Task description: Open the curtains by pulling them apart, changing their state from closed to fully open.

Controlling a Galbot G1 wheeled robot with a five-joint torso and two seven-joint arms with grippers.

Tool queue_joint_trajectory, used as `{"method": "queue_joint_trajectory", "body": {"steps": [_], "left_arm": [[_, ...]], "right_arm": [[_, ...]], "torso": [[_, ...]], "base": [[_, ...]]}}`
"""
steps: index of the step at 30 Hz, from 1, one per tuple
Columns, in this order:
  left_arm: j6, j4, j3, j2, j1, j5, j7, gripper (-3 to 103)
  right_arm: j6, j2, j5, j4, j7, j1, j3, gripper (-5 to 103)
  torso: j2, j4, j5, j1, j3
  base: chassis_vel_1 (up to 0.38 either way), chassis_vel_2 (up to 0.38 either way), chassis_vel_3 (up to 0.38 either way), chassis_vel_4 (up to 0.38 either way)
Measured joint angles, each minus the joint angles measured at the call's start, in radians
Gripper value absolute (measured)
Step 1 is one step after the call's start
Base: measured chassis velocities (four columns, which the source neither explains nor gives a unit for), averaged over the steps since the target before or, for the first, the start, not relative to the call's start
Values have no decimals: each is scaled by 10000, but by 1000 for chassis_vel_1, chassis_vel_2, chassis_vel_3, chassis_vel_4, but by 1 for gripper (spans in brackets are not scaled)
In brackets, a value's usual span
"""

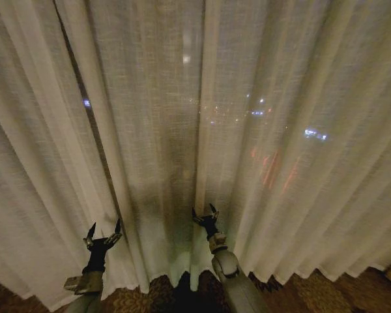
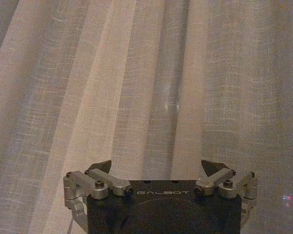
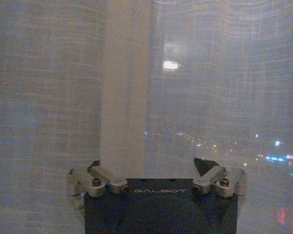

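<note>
Sheer off-white curtains (image 1: 150,117) hanging closed across the whole head view, pleats falling to a wavy hem just above a dark patterned carpet (image 1: 300,290). Faint city lights (image 1: 257,112) glowing through the weave on the right side; a narrow dark slit running down between two folds on the left. Low in that view, left gripper (image 1: 104,231) raised toward the fabric on the left, fingers spread wide and grasping nothing, tips close to a fold but contact impossible to confirm. Right gripper (image 1: 205,214) raised near the centre, likewise released and empty, pointing at a vertical edge where two pleats meet. Seen from the left wrist, left gripper (image 2: 156,165) splayed open with only pleated cloth (image 2: 146,87) ahead. Seen from the right wrist, right gripper (image 3: 151,163) also splayed open, a thicker opaque-looking fold (image 3: 124,97) of the curtain directly ahead between the spread fingers, blurred lights beyond. Both grippers well apart from each other, one fabric panel between them.
</note>
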Motion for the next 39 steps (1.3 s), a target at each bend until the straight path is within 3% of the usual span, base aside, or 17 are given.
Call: {"method": "queue_joint_trajectory", "body": {"steps": [5, 6, 9, 14, 20, 23, 39], "left_arm": [[0, 0, 0, 0, 0, 0, 0, 100], [0, 0, 0, 0, 0, 0, 0, 100], [0, 0, 0, 0, 0, 0, 0, 100], [0, 0, 0, 0, 0, 0, 0, 100], [0, 0, 0, 0, 0, 0, 0, 100], [0, 0, 0, 0, 0, 0, 0, 100], [0, 0, 0, 0, 0, 0, 0, 100]], "right_arm": [[44, 81, 52, -52, -2, 35, 11, 84], [124, 110, 76, -93, -54, 46, 4, 73], [205, 134, 76, -131, -130, 53, 4, 68], [250, 145, 105, -117, -223, 31, -19, 35], [255, 111, 361, -4, -398, -33, 4, 19], [267, 106, 692, 69, -485, -79, 36, 3], [409, 50, 1098, 177, -1065, -298, 299, 0]], "torso": [[1, 1, 0, 0, 0], [0, 0, 0, 0, 0], [1, 0, 0, 0, 0], [0, 0, 0, 0, 0], [0, 0, 0, 0, 0], [0, 1, 0, 0, -1], [0, 0, 0, 0, -1]], "base": [[0, 0, 0, 0], [0, 0, 0, 0], [0, 0, 0, 0], [0, 0, 0, 0], [0, 0, 0, 0], [0, 0, 0, 0], [0, 0, 0, 0]]}}
